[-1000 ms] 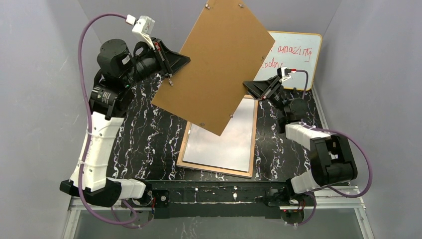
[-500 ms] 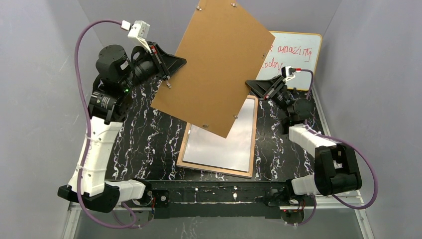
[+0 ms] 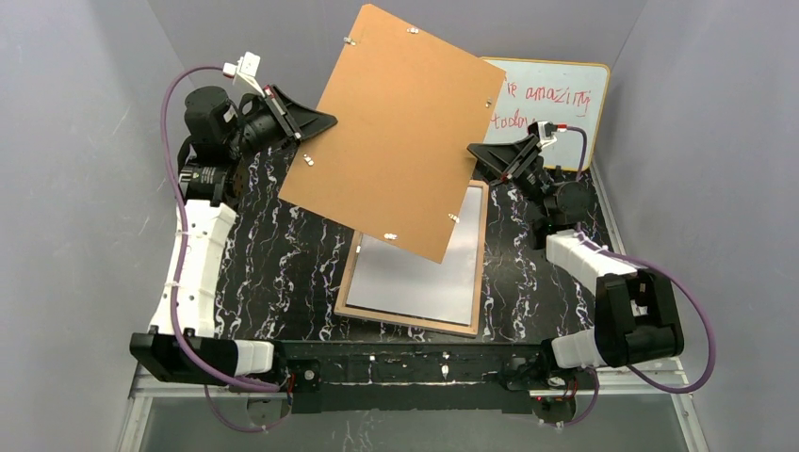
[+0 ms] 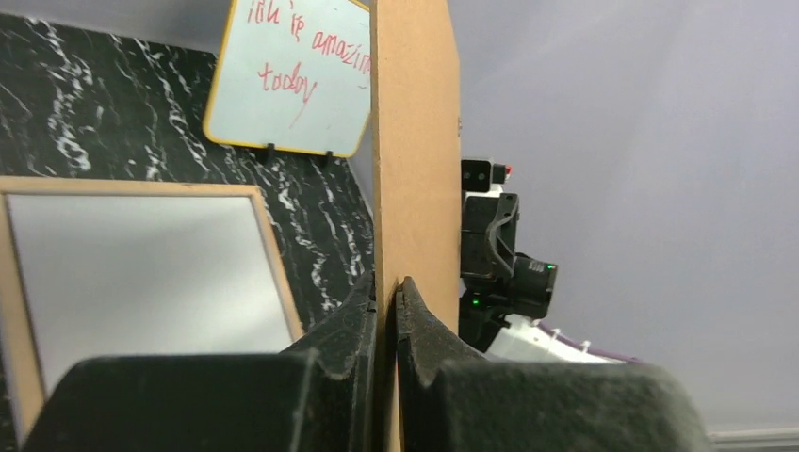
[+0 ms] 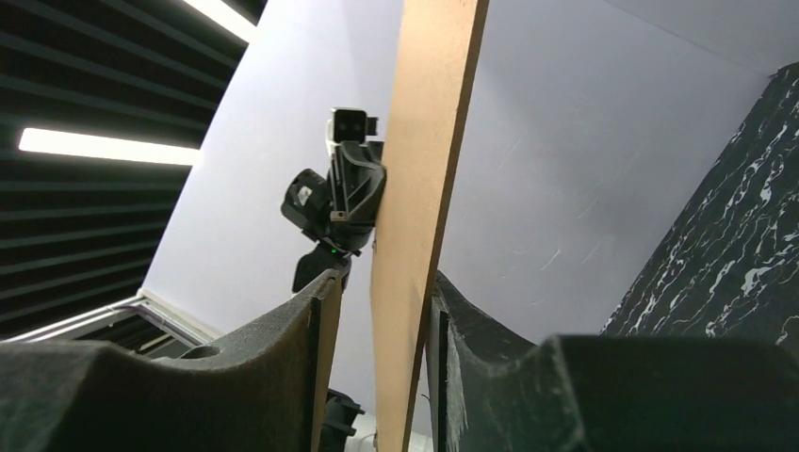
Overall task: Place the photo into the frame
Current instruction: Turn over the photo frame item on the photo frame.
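The frame (image 3: pixel 405 321) lies flat on the black marbled table (image 3: pixel 273 254), near the middle, with its tan wooden rim facing up. Inside the rim is one pale grey, smooth sheet (image 3: pixel 419 278) that fills the opening. I cannot tell whether this is the photo lying face down or the clear pane.

Above the frame's far end, a brown backing board (image 3: pixel 396 132) hangs in the air. It is tilted, and its low corner is over the pale sheet. Small metal tabs (image 3: pixel 391 235) sit along its edges.

The left gripper (image 3: pixel 322 121) is pinched tight on the board's left edge, with both fingers pressed flat against it. The right gripper (image 3: pixel 474 151) straddles the board's right edge with its fingers apart. The wrist view shows a clear gap between the board and one finger (image 5: pixel 325 301), while the other finger is at or just beside the board's face.

A whiteboard (image 3: pixel 556 104) with an orange rim leans against the back wall, behind the frame and to its right. It carries red handwriting on two lines. The words "amazing" and, below it, "today" can be read. The start of the first line is partly hidden by the backing board and too scrawled to make out.
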